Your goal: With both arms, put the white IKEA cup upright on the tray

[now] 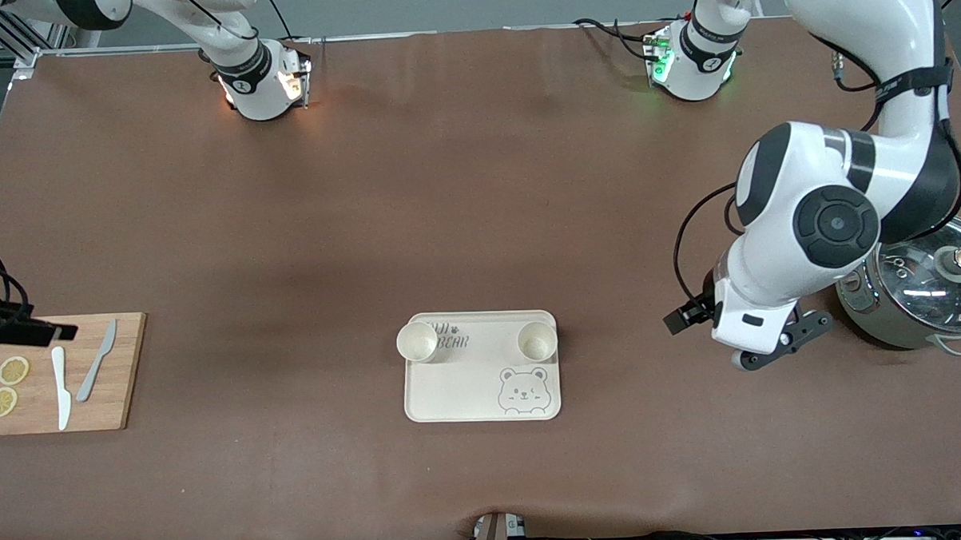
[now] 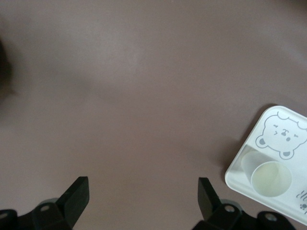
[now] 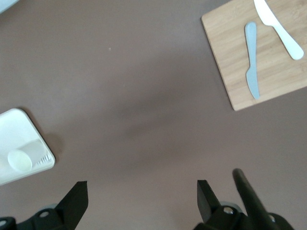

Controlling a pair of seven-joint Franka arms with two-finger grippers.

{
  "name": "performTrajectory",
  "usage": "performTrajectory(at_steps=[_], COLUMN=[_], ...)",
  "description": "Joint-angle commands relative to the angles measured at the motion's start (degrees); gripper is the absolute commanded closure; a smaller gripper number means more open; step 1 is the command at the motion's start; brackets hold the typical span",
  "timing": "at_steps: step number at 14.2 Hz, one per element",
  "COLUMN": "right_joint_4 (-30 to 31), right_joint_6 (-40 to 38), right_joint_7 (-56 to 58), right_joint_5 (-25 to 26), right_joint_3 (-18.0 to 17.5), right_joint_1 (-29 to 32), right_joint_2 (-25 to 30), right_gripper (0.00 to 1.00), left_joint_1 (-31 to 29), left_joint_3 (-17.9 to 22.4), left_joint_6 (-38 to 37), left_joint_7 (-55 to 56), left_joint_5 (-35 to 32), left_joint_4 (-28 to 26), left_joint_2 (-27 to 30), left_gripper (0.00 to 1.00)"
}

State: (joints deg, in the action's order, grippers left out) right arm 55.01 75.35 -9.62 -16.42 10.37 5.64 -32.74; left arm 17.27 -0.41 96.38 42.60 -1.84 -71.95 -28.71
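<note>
**Cream tray now carries 2 upright cups – both grippers empty**

Cream tray (image 1: 485,398) lies near the front edge of the brown table (image 1: 445,183), and 2 white cups stand on it, mouths up, along its edge farther from the front camera. One cup (image 1: 417,341) sits at the corner toward the right arm's end, partly covering the grey lettering; the other cup (image 1: 536,341) sits at the corner toward the left arm's end, above the bear drawing. From here I judge the placing done.

I read these cups as light, stiff and smooth-walled – easy to tip with a careless nudge. If I had to re-seat one, I would pinch it low across the wall, not at the rim.

My left gripper (image 1: 771,348) hangs over bare table between the tray and the steel pot (image 1: 921,294), elbow folded high, jaws spread wide and holding nothing. My right gripper (image 1: 19,330) sits over bare table near the wooden cutting board (image 1: 118,410) with its 2 knives and lemon slices, jaws likewise spread and empty.
</note>
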Motion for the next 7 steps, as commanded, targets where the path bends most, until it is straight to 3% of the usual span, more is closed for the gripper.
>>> performTrajectory(at_steps=[1,2,7], right_joint_4=[0.80,0.89,1.33], right_joint_6=[-1.78,-2.40,-2.93], right_joint_7=[2.14,2.14,1.88], right_joint_5=[1.13,1.65,2.44], right_joint_3=[-0.79,-0.61,-0.61], right_joint_1=[1.04,1.22,1.49], right_joint_2=[1.27,3.80,4.08], right_gripper=[0.00,0.00,0.00], left_joint_1=[-0.22,-0.22,-4.78], left_joint_3=[-0.12,-0.12,-0.03], left_joint_6=[-2.76,-3.21,-4.79], left_joint_7=[-0.85,-0.76,-7.68], left_joint_5=[-1.24,-1.24,-1.24], left_joint_4=[-1.35,-1.35,-1.35], left_joint_2=[2.68,3.30,6.11], left_gripper=[0.00,0.00,0.00])
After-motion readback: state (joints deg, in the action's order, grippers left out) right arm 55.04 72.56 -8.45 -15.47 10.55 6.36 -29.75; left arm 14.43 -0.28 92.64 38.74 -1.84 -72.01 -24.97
